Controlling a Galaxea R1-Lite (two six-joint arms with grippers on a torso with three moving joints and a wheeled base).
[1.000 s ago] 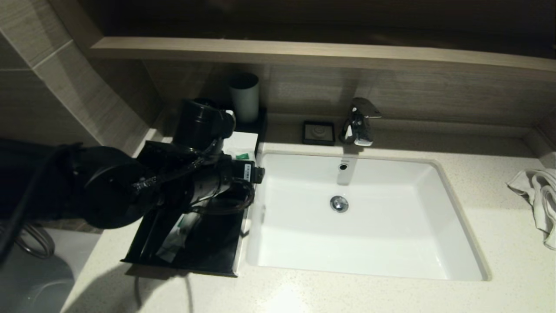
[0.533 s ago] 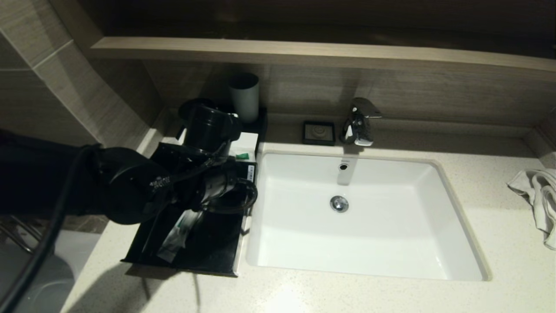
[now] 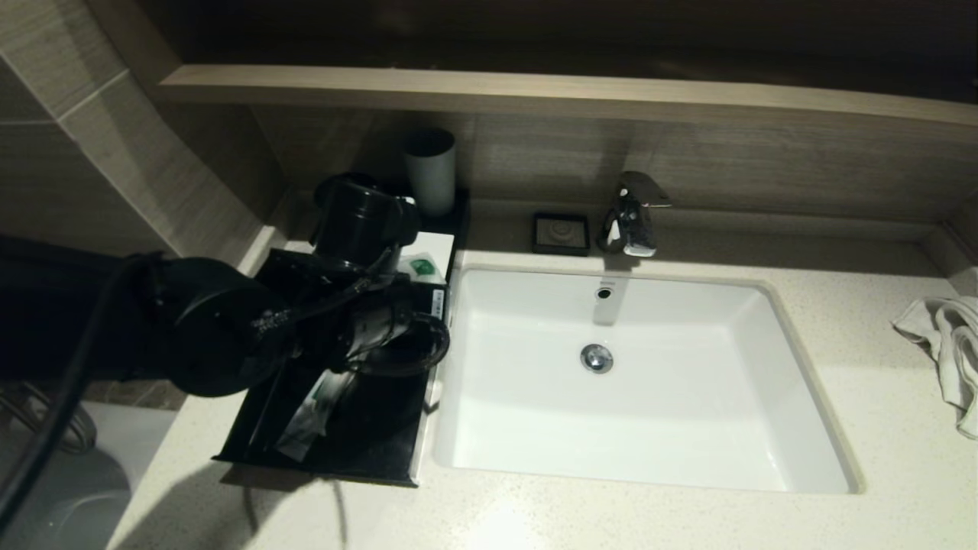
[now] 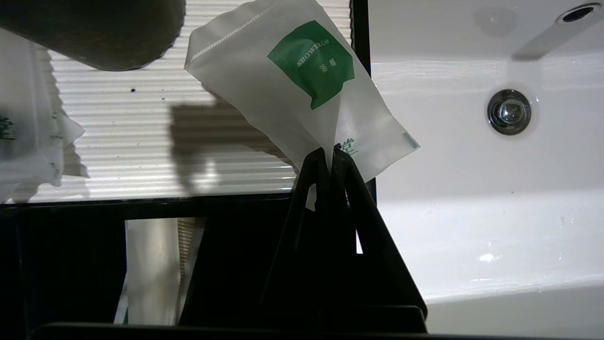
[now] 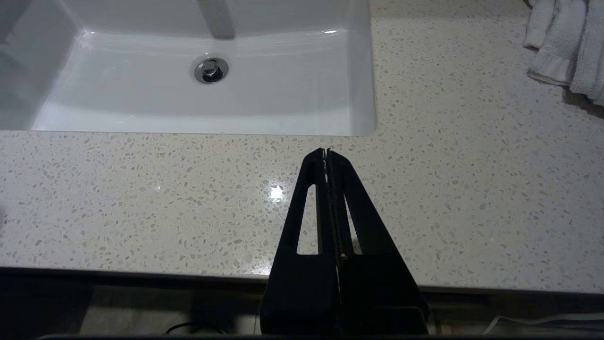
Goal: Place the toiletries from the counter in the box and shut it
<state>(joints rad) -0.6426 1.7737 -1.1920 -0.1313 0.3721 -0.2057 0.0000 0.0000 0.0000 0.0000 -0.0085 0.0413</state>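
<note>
My left gripper (image 4: 329,150) is shut on the corner of a white shower cap packet with a green label (image 4: 302,80) and holds it above a white ribbed surface (image 4: 141,118), beside the sink. In the head view the left arm (image 3: 344,321) hangs over the open black box (image 3: 321,470), and the packet's green label (image 3: 420,266) peeks out behind it. A white and green packet (image 3: 309,412) lies in the box and also shows in the left wrist view (image 4: 151,264). More white packets (image 4: 23,141) lie on the ribbed surface. My right gripper (image 5: 326,152) is shut and empty above the counter's front edge.
The white sink (image 3: 810,382) fills the middle, with the faucet (image 3: 630,214) behind it. A grey cup (image 3: 430,172) stands behind the box and a black soap dish (image 3: 561,233) sits beside the faucet. A white towel (image 3: 947,344) lies at the far right.
My left gripper shut on the packet. More of its green label shows now.
</note>
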